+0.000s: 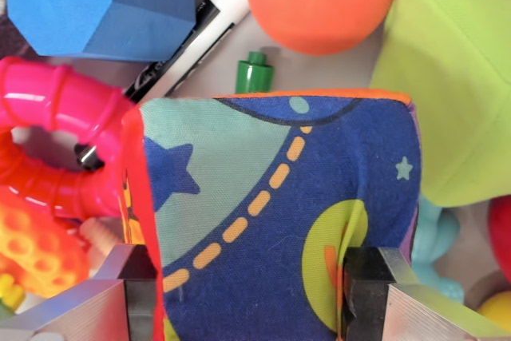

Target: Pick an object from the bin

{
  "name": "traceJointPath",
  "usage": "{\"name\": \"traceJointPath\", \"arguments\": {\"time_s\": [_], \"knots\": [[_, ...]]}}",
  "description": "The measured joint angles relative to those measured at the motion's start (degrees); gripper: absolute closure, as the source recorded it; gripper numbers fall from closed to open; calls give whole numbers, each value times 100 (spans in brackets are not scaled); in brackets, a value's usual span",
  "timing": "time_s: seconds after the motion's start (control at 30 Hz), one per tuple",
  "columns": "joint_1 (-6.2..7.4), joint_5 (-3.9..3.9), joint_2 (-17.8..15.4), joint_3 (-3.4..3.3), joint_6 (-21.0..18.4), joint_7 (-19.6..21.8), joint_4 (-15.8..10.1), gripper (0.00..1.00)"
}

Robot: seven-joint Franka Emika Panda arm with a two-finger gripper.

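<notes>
A soft fabric cube with a blue space print, stars and an orange dashed line fills the middle of the wrist view. My gripper is shut on it: the left finger presses its red edge and the right finger dents its blue face. The cloth bulges between the pads. The cube's lower part is hidden below the picture's edge.
Around the cube lie a blue foam block, a black and white marker, a small green peg, an orange ball, a lime green soft block, a pink ribbed tube and an orange bumpy toy.
</notes>
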Motion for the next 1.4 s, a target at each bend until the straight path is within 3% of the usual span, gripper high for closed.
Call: {"name": "traceJointPath", "arguments": {"time_s": [0.73, 1.4], "knots": [[0, 0, -821, 2, -934, 0, 118, 100], [0, 11, -1422, 4, -2008, -2, 587, 100]]}}
